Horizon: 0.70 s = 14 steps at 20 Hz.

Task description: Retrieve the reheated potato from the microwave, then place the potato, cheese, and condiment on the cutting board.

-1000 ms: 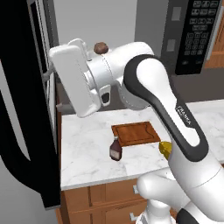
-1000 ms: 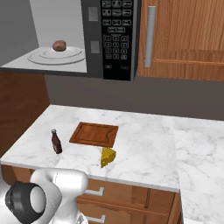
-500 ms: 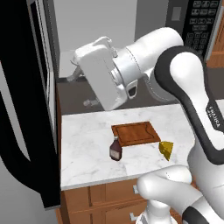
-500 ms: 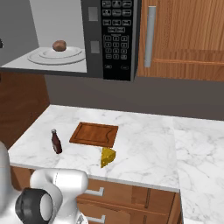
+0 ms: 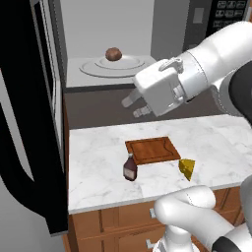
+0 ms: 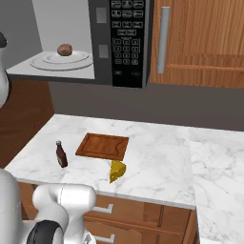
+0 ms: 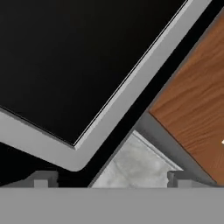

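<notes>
Potato (image 5: 113,54): small brown lump, resting near the middle of the round turntable (image 5: 116,66) inside the microwave (image 6: 107,43), whose door (image 5: 30,118) stands swung fully open. Not yet retrieved.

Gripper (image 5: 134,107): below the microwave's floor and in front of its opening, fingers spread wide, holding nothing, pointing toward the door side. Well apart from the potato.

Cutting board (image 5: 152,149): on the marble counter (image 5: 98,172) beneath the microwave, bare. Condiment (image 5: 130,168): upright, just beside the board's near corner on the door side. Cheese (image 5: 187,168): just off the board's other near corner, away from the door. Neither is on the board.

Step in hand, as judged: reach into the microwave for the potato. To do well: lift the hand above the cavity's lower lip before going inward; keep the fingers wide until they straddle the potato; stay clear of the door edge; close low on the lump so the rounded skin does not roll off the plate.
</notes>
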{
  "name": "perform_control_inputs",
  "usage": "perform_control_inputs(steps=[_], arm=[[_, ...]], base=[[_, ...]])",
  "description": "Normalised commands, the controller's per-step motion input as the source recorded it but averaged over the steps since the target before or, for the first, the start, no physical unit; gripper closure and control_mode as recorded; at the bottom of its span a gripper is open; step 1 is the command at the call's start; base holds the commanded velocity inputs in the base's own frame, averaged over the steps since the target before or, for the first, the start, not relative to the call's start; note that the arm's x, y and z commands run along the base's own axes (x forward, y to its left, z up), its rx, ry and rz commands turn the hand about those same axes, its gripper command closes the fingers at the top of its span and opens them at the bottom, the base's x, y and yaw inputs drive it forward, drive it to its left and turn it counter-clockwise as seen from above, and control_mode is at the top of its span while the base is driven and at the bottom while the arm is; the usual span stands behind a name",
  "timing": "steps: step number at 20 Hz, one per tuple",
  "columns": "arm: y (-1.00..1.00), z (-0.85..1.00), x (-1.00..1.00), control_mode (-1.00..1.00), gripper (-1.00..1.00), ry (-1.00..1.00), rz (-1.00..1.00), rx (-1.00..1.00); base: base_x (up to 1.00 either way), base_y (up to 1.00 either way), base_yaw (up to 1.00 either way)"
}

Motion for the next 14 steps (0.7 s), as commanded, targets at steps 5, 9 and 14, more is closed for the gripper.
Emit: perform_control_inputs(steps=[5, 9, 14], arm=[[-0.63, 0.09, -0.09, -1.0, -1.0, -0.37, 0.01, -0.05], [-0.58, 0.08, 0.0, -1.0, -1.0, -0.29, -0.01, -0.01], [-0.41, 0.08, 0.18, -1.0, -1.0, -0.18, -0.02, 0.0]], base=[[0.0, 0.0, 0.0], [0.0, 0.0, 0.0], [0.0, 0.0, 0.0]])
